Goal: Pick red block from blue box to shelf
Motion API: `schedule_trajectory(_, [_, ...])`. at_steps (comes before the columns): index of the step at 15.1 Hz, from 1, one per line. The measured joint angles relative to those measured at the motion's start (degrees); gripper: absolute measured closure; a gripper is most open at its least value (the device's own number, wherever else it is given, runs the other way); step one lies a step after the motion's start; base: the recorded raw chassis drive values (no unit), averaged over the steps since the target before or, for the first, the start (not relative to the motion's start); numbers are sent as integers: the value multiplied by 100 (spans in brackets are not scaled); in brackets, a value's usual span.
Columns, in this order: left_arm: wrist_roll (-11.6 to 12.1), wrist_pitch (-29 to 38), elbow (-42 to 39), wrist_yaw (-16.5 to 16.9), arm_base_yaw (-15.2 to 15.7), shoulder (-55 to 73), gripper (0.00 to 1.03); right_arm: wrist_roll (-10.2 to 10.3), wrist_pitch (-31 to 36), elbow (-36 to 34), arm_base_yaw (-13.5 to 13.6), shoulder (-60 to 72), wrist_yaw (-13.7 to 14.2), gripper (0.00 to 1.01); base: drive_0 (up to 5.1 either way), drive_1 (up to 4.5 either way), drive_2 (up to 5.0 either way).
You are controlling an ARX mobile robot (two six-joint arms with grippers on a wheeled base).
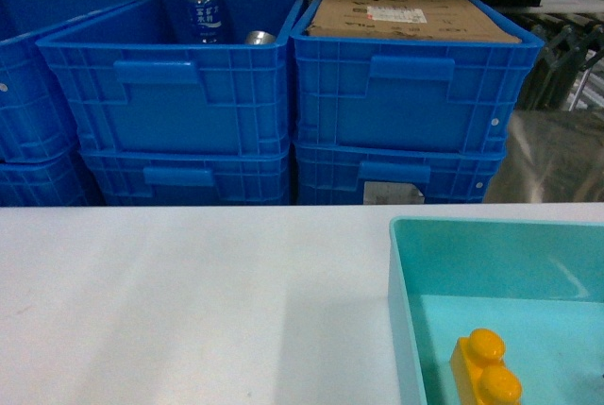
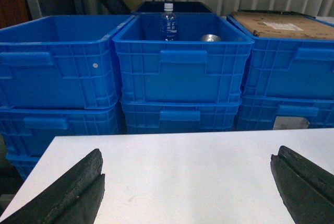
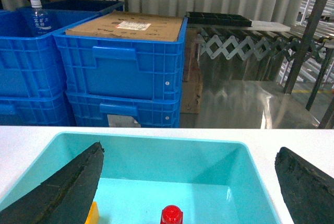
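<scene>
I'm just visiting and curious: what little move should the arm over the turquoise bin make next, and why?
Probably move the right gripper forward and tip its fingers down toward the red block. Its fingers are spread wide above the turquoise bin, with the block below and between them, not yet held. The yellow block sits close by, so it should go down carefully.

Left gripper (image 2: 188, 192) black rough-textured tapered jaws, right gripper (image 3: 190, 192) matching black wedge jaws

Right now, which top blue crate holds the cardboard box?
The right-hand top crate: a cardboard box fills it. The middle crate holds only a bottle and a can.
</scene>
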Motion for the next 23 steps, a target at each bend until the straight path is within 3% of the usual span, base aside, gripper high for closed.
schedule_trajectory(4, [0,0,0,0,0,0,5,0,0,0,0,0,0,3,0,0,0])
schedule_trajectory(5, [0,0,0,-2,0,0,5,4,221,0,-70,105,-111,3,0,0,0])
schedule_trajectory(7, [0,0,0,0,2,0,5,52,1075,9,-542,1001,-516,3,0,0,0])
schedule_trajectory(9, [0,0,0,0,0,0,5,92,1786,131,-726,1786,-789,3,0,0,0])
schedule_trajectory(12, [0,0,0,-2,2,0,5,260,2417,752,-750,3110,-1303,3,0,0,0])
schedule_trajectory(14, [2,0,0,-2,2,0,5,352,2400,1567,-579,4461,-1421,3,0,0,0])
schedule_trajectory(18, [0,0,0,0,0,0,5,367,2374,2577,-17,6776,-1161,3,0,0,0])
schedule_trajectory(23, [0,0,0,0,0,0,5,341,3154,3003,581,8874,-372,3,0,0,0])
